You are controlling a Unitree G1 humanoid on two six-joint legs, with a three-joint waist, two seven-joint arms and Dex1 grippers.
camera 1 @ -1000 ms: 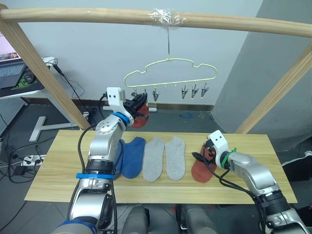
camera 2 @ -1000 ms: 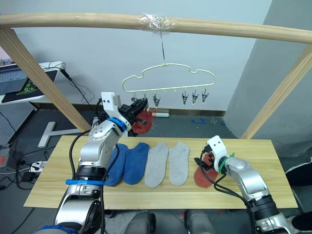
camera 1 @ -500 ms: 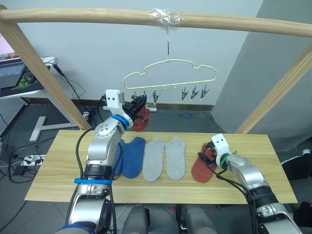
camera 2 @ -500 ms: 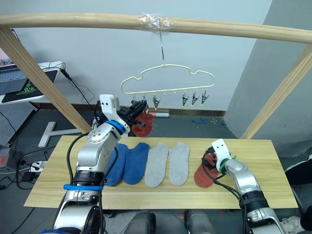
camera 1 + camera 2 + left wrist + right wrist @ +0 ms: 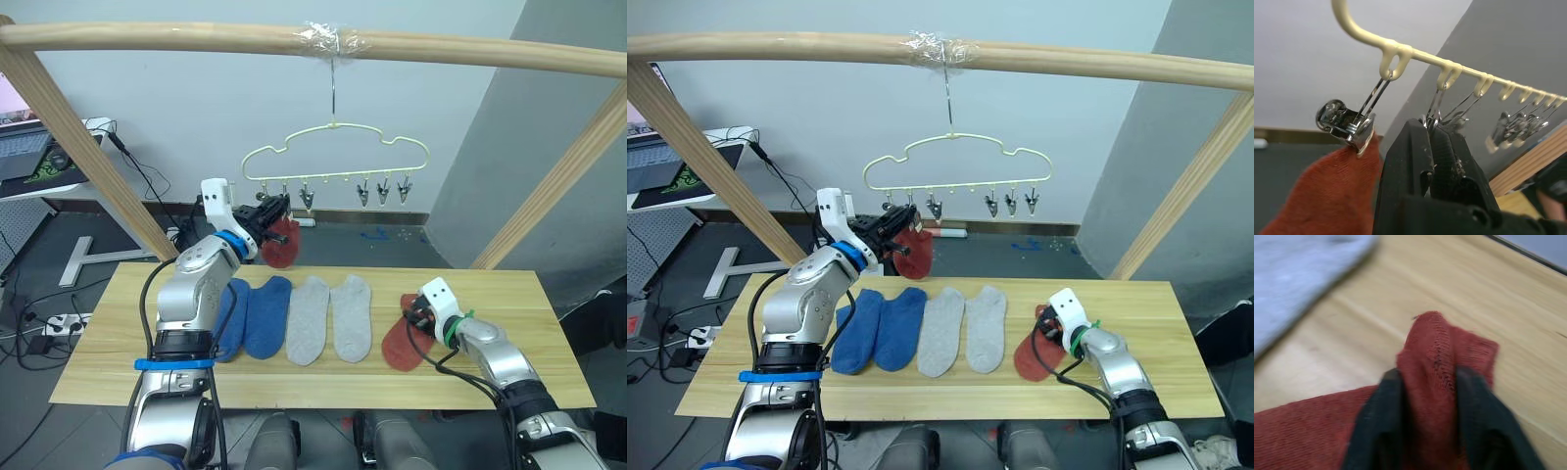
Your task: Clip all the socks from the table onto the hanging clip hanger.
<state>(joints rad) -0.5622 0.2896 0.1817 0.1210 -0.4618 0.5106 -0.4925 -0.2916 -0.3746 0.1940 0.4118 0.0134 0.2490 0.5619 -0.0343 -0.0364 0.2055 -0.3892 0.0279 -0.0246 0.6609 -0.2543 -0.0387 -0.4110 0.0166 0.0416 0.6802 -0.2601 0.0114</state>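
Observation:
The pale clip hanger [image 5: 333, 147] hangs from the wooden pole. A rust red sock [image 5: 281, 242] dangles from its first clip [image 5: 1347, 129]. My left gripper [image 5: 278, 209] is raised beside that sock, its fingers [image 5: 1415, 147] shut on the second clip [image 5: 1432, 120]. On the table [image 5: 127, 333] lie two blue socks [image 5: 257, 313] and two light grey socks [image 5: 310, 318] side by side. Right of them lies another rust red sock [image 5: 400, 341]. My right gripper [image 5: 1425, 377] is closing on a raised fold at that sock's far end.
A thick wooden pole frame [image 5: 490, 49] spans over the table, with slanted legs at both sides. Several free clips [image 5: 382, 188] hang on the hanger's right half. A desk with a laptop [image 5: 24, 152] and floor cables stand at the far left.
My right gripper is closing from wide open onto the red sock on the table. My left gripper stays at the hanger's left clips.

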